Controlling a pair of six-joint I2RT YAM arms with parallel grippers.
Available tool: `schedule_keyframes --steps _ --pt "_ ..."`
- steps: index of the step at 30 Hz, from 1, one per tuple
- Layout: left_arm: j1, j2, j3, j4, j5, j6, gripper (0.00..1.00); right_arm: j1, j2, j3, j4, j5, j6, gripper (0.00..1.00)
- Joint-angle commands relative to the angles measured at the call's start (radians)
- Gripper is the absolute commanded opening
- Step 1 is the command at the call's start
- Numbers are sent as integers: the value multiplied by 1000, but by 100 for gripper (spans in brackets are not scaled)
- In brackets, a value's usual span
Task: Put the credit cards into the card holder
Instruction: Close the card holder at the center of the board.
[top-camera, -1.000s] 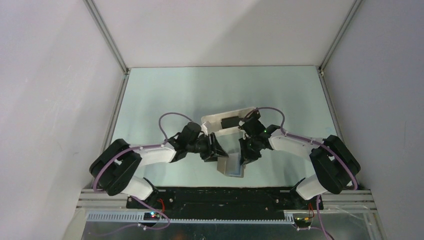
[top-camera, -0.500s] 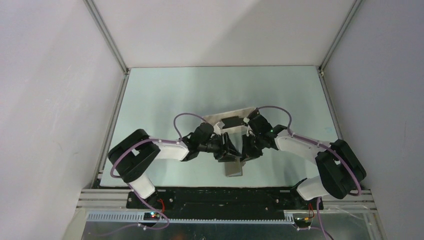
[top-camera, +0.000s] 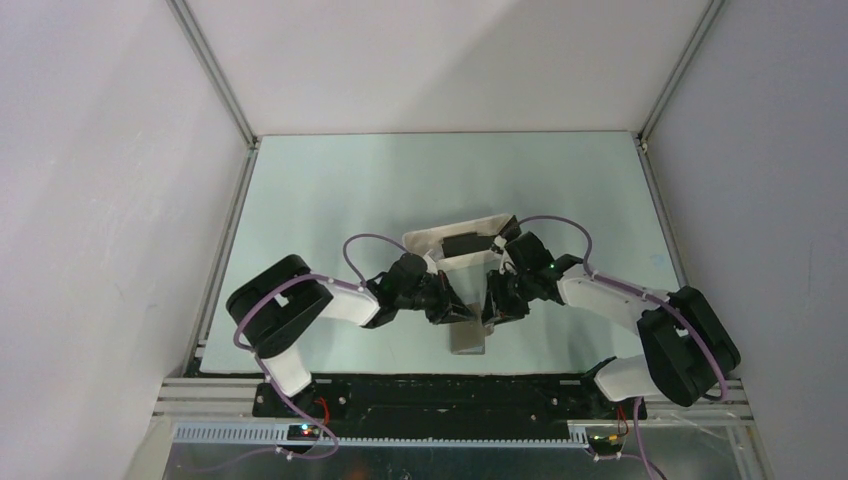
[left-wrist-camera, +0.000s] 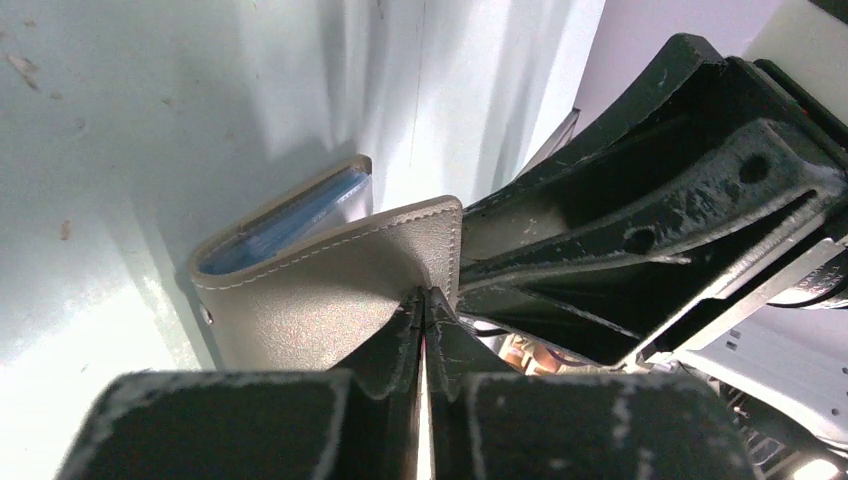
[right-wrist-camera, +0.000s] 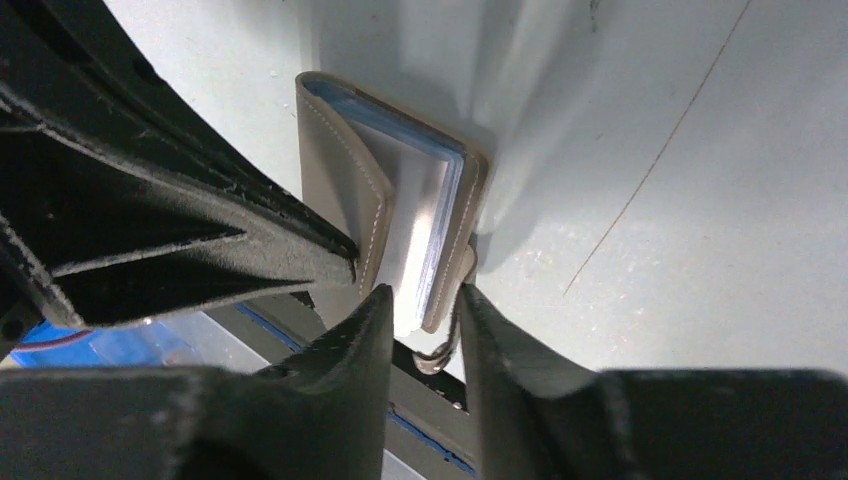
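Note:
The grey-brown card holder (top-camera: 467, 338) lies at the near middle of the table, half open in a V. In the left wrist view its grey flap (left-wrist-camera: 330, 290) and blue inner pockets (left-wrist-camera: 290, 225) show. My left gripper (top-camera: 452, 308) (left-wrist-camera: 425, 297) is shut on the edge of the left flap. My right gripper (top-camera: 492, 305) (right-wrist-camera: 425, 300) is partly open at the right half of the card holder (right-wrist-camera: 445, 230), near the closing tab. One dark credit card (top-camera: 462, 244) lies in the white tray; no other cards show.
The long white tray (top-camera: 425, 243) stands tilted just behind both grippers. The two grippers are almost touching each other over the card holder. Grey walls and metal frame rails enclose the pale green table (top-camera: 330, 200).
The left arm has swung right, closer to the right arm. The card holder, earlier spread wide with its blue inside up, now looks narrower and grey from above.

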Motion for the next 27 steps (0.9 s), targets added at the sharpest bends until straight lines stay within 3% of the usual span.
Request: schedule_keyframes --steps 1,7,14,17,27 --pt "-3 37 -18 0 -48 -24 4 -22 -45 -9 48 -62 23 43" --pt "-3 8 -37 -62 -102 -8 0 -64 -64 -34 69 -115 36 58" --pt "-24 -80 94 -398 -227 154 0 -121 -109 -73 77 -164 36 70" --pt "-46 -87 163 -523 -267 201 0 -135 -126 -81 73 -174 33 71" --pt "-89 -104 266 -702 -283 284 1 -150 -134 -84 30 -150 10 67"
